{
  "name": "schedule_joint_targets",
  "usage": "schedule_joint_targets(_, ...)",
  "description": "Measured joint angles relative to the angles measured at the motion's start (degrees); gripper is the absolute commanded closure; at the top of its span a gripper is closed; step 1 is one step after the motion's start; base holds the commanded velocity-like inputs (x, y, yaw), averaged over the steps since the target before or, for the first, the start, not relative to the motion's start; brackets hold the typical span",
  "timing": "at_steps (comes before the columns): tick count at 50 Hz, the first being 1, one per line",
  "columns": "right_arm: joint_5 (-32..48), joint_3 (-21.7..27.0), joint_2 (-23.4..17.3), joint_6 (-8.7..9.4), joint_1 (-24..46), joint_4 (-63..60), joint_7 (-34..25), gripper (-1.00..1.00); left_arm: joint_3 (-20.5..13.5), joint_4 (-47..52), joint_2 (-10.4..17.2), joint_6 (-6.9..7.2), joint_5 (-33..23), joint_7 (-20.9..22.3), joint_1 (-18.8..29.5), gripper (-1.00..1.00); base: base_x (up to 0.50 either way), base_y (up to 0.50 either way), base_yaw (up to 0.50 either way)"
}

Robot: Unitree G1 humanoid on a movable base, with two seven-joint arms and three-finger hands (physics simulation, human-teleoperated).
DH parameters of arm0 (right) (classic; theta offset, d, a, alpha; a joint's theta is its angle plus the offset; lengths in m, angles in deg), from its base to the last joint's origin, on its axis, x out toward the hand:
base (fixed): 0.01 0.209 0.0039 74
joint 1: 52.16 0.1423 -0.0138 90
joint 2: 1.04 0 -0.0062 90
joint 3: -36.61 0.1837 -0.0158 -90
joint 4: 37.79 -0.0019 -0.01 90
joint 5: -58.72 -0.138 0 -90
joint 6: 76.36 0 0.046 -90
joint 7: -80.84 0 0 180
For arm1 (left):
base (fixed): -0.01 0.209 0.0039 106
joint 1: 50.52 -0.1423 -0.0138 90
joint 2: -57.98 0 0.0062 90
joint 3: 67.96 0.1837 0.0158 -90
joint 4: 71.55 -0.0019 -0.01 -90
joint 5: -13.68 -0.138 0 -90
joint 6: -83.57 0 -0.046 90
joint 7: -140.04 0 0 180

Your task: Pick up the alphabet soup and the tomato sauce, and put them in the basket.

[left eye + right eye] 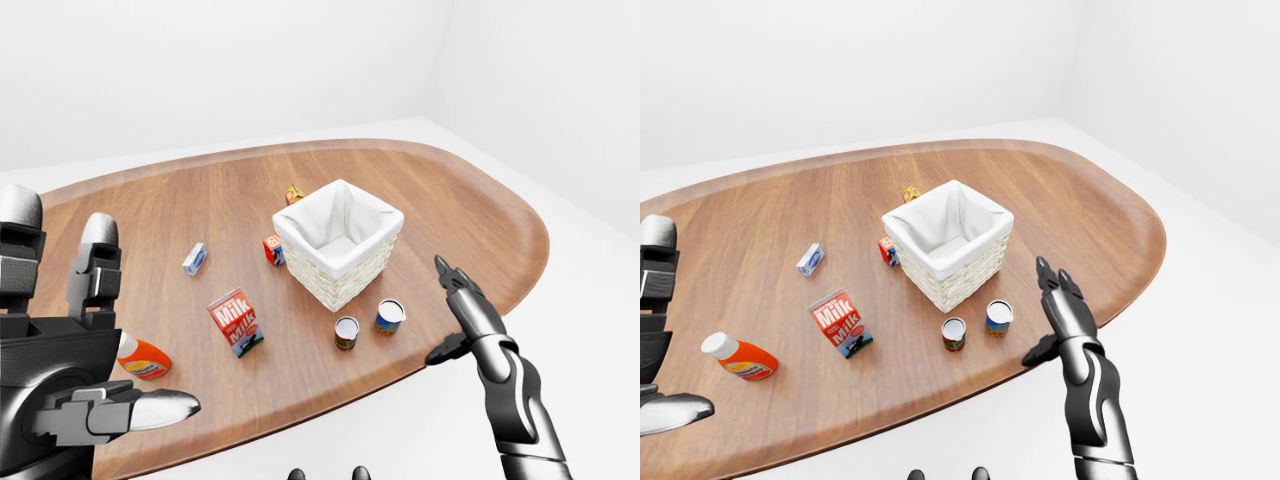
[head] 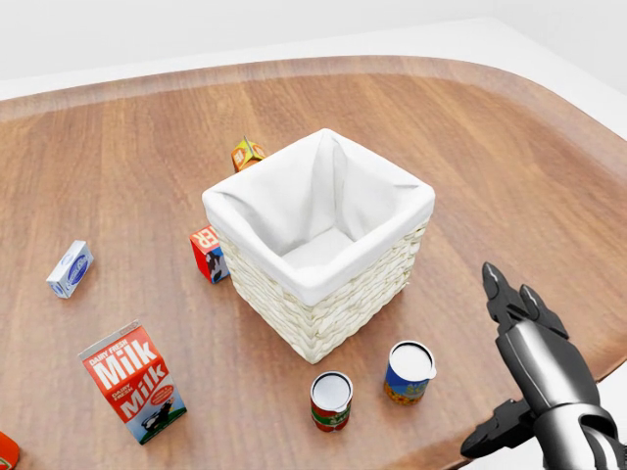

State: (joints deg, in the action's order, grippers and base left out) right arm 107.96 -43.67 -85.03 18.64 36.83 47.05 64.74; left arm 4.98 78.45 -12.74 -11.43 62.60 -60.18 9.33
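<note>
Cans [image 2: 331,400] stand upright, silver-lidded, beside white-lined basket [image 2: 364,278].

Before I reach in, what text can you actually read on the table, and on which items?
"Milk", printed twice, on the red milk carton; a small line above it reads "DAIRY FRESH".
"ER", a partial word, on the small red box beside the basket.
Labels on both cans, the small blue-white box and the orange bottle: unreadable.
</note>
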Motion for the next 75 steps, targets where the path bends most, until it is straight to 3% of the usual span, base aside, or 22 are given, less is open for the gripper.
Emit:
schedule_joint_targets(51,-1.69,-5.22,-2.22,0.0,12.0,23.43,6.66,-1.0,-0.12,0.0,0.95,0.0,0.52,-0.23,-1.39,-1.0,0.0,0.0,0.0)
schedule_joint_targets(75,-1.63,-8.02,-2.42,0.0,18.97,38.36,10.27,-1.0,-1.93,0.0,0.54,0.0,2.2,-0.13,-0.26,-1.0,0.0,0.0,0.0)
